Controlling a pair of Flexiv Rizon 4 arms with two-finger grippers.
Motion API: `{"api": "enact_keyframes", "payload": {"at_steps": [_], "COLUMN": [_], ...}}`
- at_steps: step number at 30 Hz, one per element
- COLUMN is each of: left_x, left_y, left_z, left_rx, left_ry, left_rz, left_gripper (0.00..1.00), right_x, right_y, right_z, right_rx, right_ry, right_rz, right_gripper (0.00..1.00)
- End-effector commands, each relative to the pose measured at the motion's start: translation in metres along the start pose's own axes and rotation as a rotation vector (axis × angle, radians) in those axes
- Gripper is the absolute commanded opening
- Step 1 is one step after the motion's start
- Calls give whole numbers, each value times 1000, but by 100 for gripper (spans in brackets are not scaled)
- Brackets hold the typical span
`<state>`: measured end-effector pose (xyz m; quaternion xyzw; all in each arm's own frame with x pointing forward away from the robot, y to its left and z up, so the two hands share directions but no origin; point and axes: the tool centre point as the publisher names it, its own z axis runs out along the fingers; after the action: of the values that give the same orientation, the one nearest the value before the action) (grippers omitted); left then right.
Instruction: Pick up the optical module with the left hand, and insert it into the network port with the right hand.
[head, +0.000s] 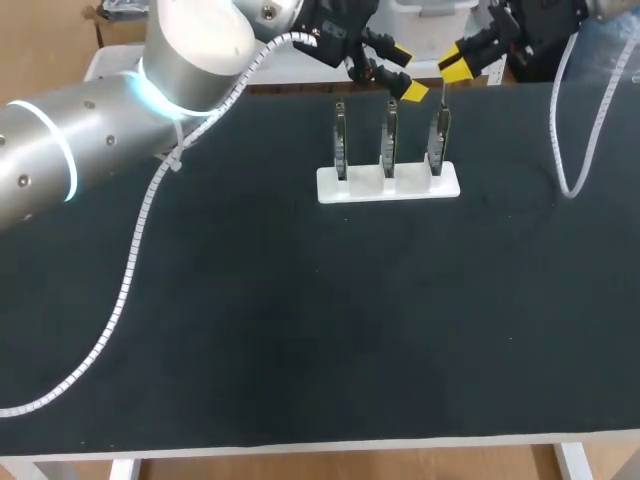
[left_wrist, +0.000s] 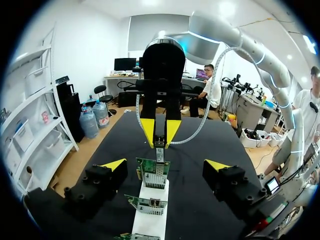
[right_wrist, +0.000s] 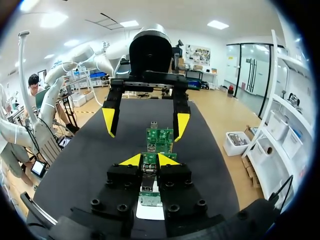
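You are late in the task, judging by how things lie: the optical module (left_wrist: 159, 149) is not in your left gripper (left_wrist: 166, 165) but in your right gripper (left_wrist: 160, 134). The pick-up and the handover therefore look finished, and only the insertion is left. Your right gripper's yellow tips are clamped on the module from two sides. They hold it upright, pointing down over the network card (head: 438, 135) at the right-hand end of the white holder (head: 388, 184), which stands on the black table (head: 300, 320) toward its far edge. In the left wrist view the module's lower end meets the top edge of that card, where the network port should be. The port itself is too small to make out, and you cannot tell from these views whether the module is only touching the opening or is partly seated. Treat it as not yet pushed home, since a good part of the module shows above the card. Your left gripper hangs just beside the right one, near the middle card (head: 390, 135), its jaws wide apart and holding nothing. The third card (head: 340, 140) stands untouched at the holder's other end. What remains, in my judgement, is a straight push down into the port, then opening the right jaws.
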<state>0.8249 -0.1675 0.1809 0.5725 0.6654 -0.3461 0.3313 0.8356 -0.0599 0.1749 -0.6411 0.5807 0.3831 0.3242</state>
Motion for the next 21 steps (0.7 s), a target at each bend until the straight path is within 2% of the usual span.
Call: {"api": "enact_keyframes", "payload": {"at_steps": [1,21], "left_x": [-1,-1], "left_y": [3,3], "left_z": [1,1], "left_rx": [4,4], "left_ry": [3,3], "left_rz": [1,1], "left_gripper": [100,100], "right_x": [2,6], "right_y": [-9,-8], "right_z": [-2,1], "right_rx": [-1152,-1164], "right_ry": [0,11], "right_rz": [4,20], "right_gripper": [0,0]}}
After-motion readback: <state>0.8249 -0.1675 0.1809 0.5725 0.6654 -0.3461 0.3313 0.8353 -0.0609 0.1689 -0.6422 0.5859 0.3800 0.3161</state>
